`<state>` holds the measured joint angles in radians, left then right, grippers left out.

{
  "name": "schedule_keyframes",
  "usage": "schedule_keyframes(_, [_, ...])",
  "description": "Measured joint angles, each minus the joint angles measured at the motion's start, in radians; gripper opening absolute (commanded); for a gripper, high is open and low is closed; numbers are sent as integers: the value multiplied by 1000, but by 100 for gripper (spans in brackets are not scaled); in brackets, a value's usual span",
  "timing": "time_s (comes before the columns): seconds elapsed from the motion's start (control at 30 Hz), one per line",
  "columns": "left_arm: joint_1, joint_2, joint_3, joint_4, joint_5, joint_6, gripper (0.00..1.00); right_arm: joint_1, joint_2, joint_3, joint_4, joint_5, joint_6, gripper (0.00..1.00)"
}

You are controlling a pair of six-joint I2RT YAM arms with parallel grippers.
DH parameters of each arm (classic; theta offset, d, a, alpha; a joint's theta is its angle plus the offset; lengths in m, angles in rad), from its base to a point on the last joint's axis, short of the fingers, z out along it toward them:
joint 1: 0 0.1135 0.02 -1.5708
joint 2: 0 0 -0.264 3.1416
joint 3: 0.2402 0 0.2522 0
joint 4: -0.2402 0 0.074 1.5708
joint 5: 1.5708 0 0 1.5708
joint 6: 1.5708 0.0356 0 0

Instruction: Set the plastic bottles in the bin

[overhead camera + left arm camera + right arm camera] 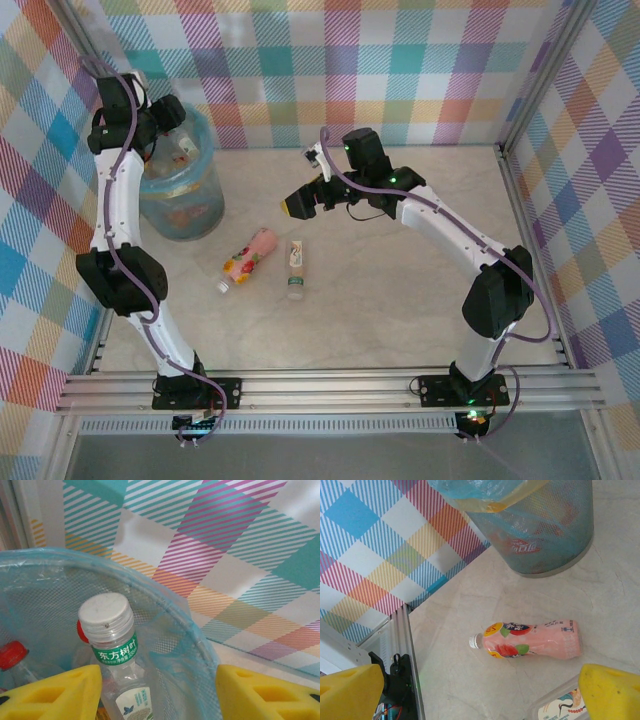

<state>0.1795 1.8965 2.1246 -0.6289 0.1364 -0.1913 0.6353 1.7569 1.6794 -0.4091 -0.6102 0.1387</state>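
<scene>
The bin (pixel 184 195), blue-lined mesh, stands at the table's far left. My left gripper (pixel 172 118) hovers over its mouth, open. In the left wrist view the yellow fingers (pixel 55 695) are wide apart above the bin's rim (pixel 165 607). A clear bottle with a white cap and green label (pixel 112 650) stands inside, beside the left finger, and a red-capped bottle (pixel 11 655) lies further left. A pink bottle (pixel 250 257) and a pale bottle (pixel 296 268) lie on the table. My right gripper (pixel 303 203) hangs open above them; the pink bottle (pixel 530 640) lies between its fingers' line of sight.
Checked walls close in the back and both sides. An aluminium rail (pixel 330 385) runs along the near edge. The pale bottle (pixel 562 705) shows next to the right finger, and the bin's base (pixel 545 535) stands beyond the pink bottle.
</scene>
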Motion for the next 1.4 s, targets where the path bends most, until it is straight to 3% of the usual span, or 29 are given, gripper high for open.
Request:
schedule_keyframes(0.47, [2,201,105,-156,1,23,56,0,16,20,-48,18,3,100])
schedule_keyframes(0.73, [15,185,106,-188,-8,1,59,0,34,80,-115,67,3,100])
schedule_keyframes(0.9, [18,88,105,-189,-31,-23,61,-10,34,102,-161,162,-34,99])
schedule_keyframes(1.03, [18,-56,70,-174,-45,-32,61,-50,34,103,-219,241,-150,100])
schedule_keyframes(1.17, [-3,-227,-34,-130,-69,-31,62,-155,36,103,-267,334,-333,99])
schedule_keyframes(1.4, [-208,-361,-206,-93,-104,2,62,-362,121,93,-284,411,-685,100])
